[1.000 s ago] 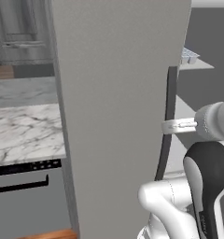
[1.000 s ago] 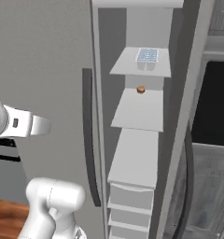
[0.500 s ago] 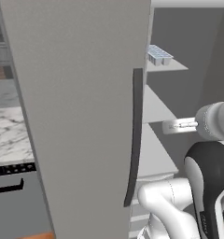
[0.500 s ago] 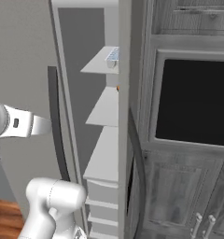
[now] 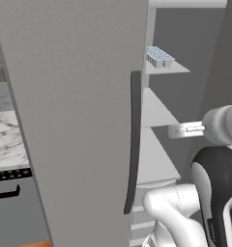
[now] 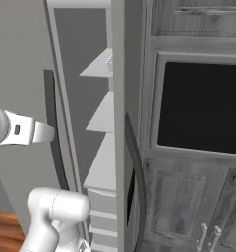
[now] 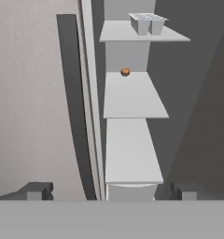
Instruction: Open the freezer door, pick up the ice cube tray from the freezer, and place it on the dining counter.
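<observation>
Three shelves showing inside open freezer on my hand view. Freezer door (image 5: 84,120) standing swung open at right, dark bar handle (image 5: 133,144) running down its edge. Ice cube tray (image 7: 147,22) sitting on top shelf (image 7: 132,33), near front edge; small orange ball (image 7: 125,72) lying at back of second shelf. I am seeing gripper (image 7: 109,191) with fingertips (image 7: 37,190) spread wide apart, gripping nothing, hovering in front of lower shelf, well apart from tray. Dark oven window (image 6: 201,108) sitting at right.
</observation>
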Robot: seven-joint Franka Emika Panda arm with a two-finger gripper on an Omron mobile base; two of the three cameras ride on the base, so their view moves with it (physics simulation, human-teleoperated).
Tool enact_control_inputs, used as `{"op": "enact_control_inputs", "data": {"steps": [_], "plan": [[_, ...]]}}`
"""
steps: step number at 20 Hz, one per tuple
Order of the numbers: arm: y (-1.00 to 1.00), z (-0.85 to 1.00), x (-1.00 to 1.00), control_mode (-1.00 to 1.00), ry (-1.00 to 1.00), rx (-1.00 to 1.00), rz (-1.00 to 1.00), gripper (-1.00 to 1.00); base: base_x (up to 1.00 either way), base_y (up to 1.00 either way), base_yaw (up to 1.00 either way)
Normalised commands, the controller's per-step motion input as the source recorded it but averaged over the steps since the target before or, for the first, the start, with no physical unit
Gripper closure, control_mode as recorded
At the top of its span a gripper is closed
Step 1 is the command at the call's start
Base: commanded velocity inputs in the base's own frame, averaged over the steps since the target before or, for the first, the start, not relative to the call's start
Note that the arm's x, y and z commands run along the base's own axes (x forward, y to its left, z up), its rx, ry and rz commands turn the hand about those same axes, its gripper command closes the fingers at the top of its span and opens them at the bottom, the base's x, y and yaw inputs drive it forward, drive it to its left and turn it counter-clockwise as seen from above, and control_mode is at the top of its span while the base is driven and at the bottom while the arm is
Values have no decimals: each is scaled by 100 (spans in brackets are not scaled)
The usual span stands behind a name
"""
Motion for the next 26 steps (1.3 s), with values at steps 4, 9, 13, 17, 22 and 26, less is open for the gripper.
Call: {"op": "enact_control_inputs", "data": {"steps": [4, 9, 13, 17, 22, 26], "plan": [[0, 0, 0, 100, 0, 0, 0, -100, 8, -42, -8], [0, 0, 0, 100, 0, 0, 0, -100, 7, -45, -19], [0, 0, 0, 100, 0, 0, 0, -100, 19, -37, -28], [0, 0, 0, 100, 0, 0, 0, -100, 23, -41, -29], [0, 0, 0, 100, 0, 0, 0, -100, 22, -54, -28], [0, 0, 0, 100, 0, 0, 0, -100, 22, -56, -27]]}}
